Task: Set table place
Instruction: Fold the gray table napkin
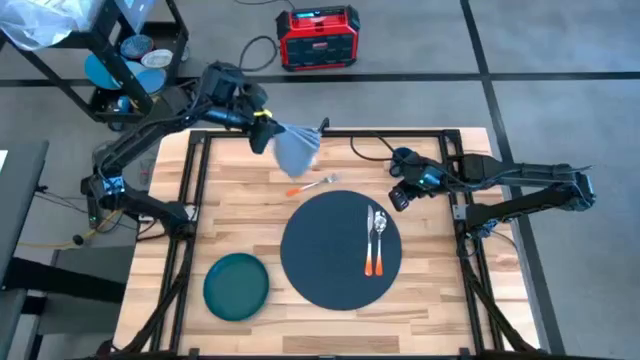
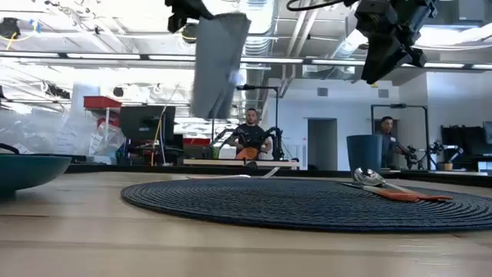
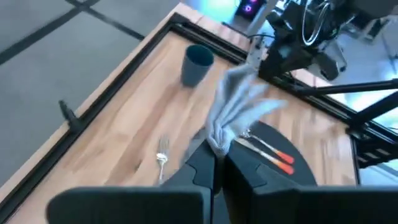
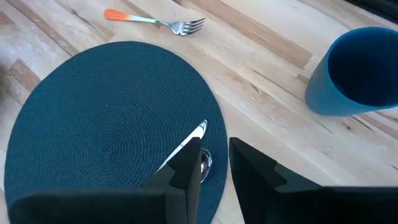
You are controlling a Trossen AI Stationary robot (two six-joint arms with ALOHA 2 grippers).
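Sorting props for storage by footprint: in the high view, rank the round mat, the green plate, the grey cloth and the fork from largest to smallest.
1. Round mat, clearly the widest.
2. Green plate.
3. Grey cloth, though it hangs bunched from the left gripper, nearer the camera, so its true size is unsure.
4. Fork, thin and short.

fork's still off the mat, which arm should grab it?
Probably right. The right gripper is empty and open, hovering near the mat's far edge. The fork lies on bare table just beyond the mat. The left gripper is nearer but shut on the grey cloth.
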